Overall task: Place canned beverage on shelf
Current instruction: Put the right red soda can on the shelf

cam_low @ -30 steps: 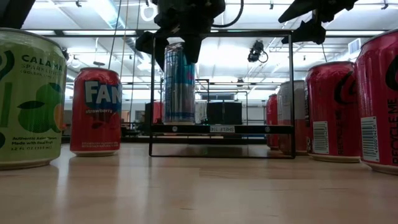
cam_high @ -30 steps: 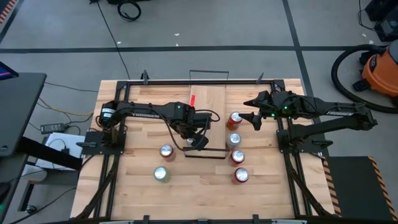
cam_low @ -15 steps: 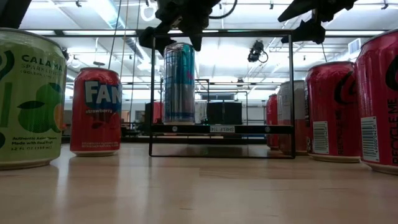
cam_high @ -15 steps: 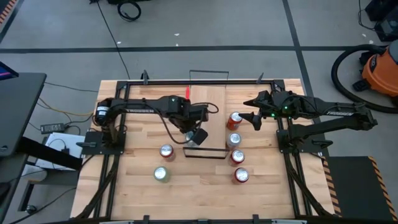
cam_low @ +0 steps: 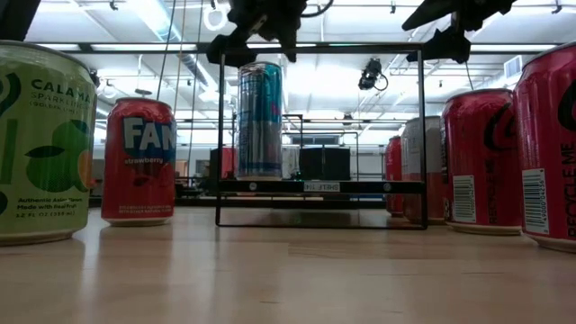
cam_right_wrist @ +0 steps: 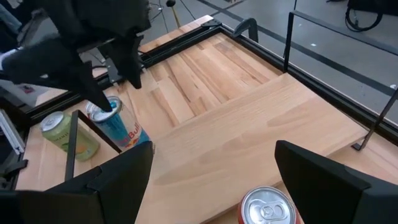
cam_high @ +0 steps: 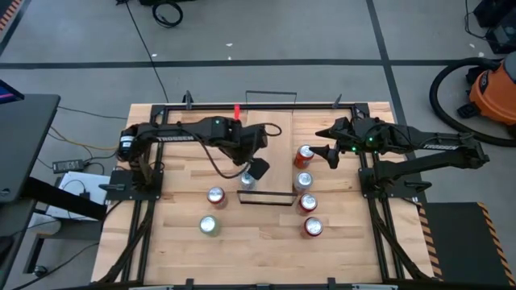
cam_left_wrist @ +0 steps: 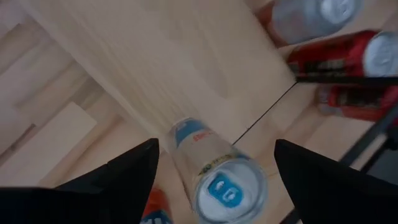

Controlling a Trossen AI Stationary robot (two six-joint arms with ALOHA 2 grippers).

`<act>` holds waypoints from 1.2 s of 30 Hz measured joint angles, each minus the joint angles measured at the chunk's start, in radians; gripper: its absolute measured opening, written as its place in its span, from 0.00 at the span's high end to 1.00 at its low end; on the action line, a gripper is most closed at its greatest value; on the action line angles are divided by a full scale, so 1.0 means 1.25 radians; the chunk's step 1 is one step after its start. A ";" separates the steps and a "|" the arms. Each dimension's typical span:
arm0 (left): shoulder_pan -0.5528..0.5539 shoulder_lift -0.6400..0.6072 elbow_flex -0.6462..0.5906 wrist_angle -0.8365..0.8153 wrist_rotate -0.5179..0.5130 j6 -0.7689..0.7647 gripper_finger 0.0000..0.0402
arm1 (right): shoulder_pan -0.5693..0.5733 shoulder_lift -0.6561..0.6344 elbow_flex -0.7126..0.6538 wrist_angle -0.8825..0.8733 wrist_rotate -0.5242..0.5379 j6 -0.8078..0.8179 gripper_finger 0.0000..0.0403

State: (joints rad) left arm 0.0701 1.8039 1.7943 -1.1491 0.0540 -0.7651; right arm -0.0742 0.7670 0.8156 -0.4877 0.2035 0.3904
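Observation:
A tall slim blue-and-silver can (cam_low: 259, 119) stands upright on its base at the near left corner of the shelf (cam_high: 270, 137), a light-wood board with black wire rails. It also shows in the high view (cam_high: 247, 180) and the left wrist view (cam_left_wrist: 217, 177). My left gripper (cam_low: 259, 40) hangs open just above the can's top and touches nothing; its fingers point down, one on either side (cam_left_wrist: 214, 158). My right gripper (cam_high: 329, 155) is open and empty, up in the air at the shelf's right side.
Several cans stand on the table right of the shelf: a red one (cam_high: 304, 155), a silver one (cam_high: 304, 180) and two more red ones (cam_high: 308, 202). On the shelf's left stand a red Fanta can (cam_high: 215, 196) and a green can (cam_high: 210, 225).
My left gripper has gone up, off the blue can's top, and a little toward the table's far edge. The can stays upright on the shelf where it was.

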 joint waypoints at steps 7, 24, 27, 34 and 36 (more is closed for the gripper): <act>0.009 -0.025 0.000 0.085 0.016 0.053 0.18 | 0.001 0.000 0.000 -0.058 -0.080 -0.038 0.13; 0.015 -0.067 0.000 0.204 0.018 0.155 0.18 | 0.038 0.135 0.000 -0.124 -0.137 -0.127 0.07; 0.014 -0.082 0.000 0.196 0.018 0.182 0.18 | 0.045 0.159 0.000 -0.111 -0.137 -0.127 0.04; 0.018 -0.104 0.000 0.198 0.018 0.229 0.18 | 0.061 0.198 0.000 -0.100 -0.137 -0.131 0.01; 0.022 -0.113 0.000 0.197 0.018 0.239 0.18 | 0.068 0.214 0.000 -0.091 -0.137 -0.130 0.01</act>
State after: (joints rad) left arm 0.0978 1.6624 1.7943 -0.9025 0.0761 -0.4662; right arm 0.0108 1.0340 0.8154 -0.6014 0.0322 0.2278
